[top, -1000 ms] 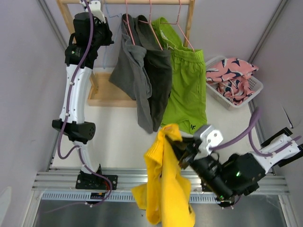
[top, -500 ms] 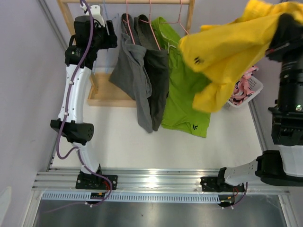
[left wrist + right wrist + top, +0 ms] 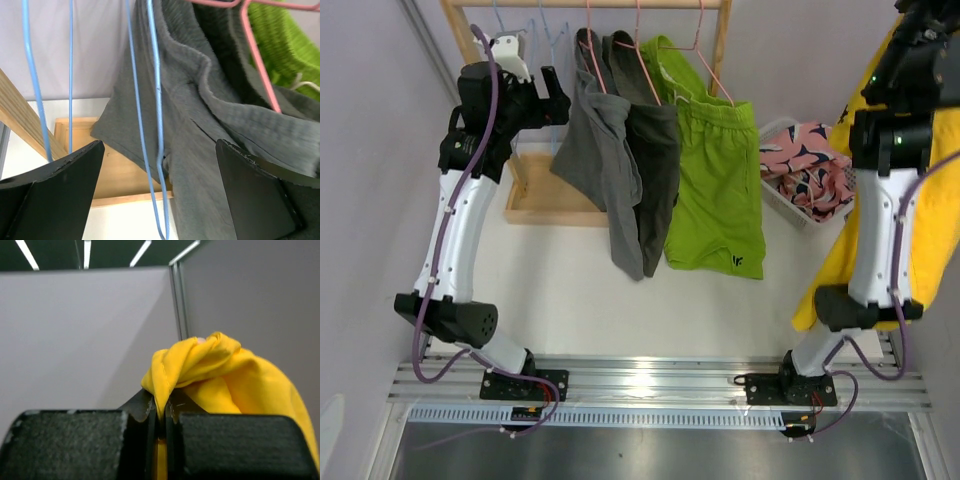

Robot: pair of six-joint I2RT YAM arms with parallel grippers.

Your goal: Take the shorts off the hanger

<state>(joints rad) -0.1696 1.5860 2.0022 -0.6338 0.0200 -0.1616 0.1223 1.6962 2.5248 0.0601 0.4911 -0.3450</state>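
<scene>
Right gripper (image 3: 159, 416) is clamped on a fold of the yellow shorts (image 3: 225, 385), jaws closed to a sliver. It's raised high on the right side, and the fabric hangs down behind the right arm (image 3: 880, 220). So the yellow pair is off the rack but not yet put down. Pink shorts (image 3: 810, 160) lie in the basket (image 3: 865, 190), just left of that arm. Grey shorts (image 3: 620, 170) and green shorts (image 3: 715, 190) hang on pink hangers (image 3: 705, 65) from the rail (image 3: 620, 4), side by side and touching. Left gripper (image 3: 160, 145) is wide open and holds nothing. It sits up by the rail just beside the grey pair, with bare blue hangers (image 3: 150, 100) running through its gap in front of the cloth. My read: the step in hand is getting rid of yellow, task roughly half done. Likely next: bring the right gripper over the basket and open, high enough that the trailing hem clears the rim. Risk: left closes on blue wire instead of grey fabric.
</scene>
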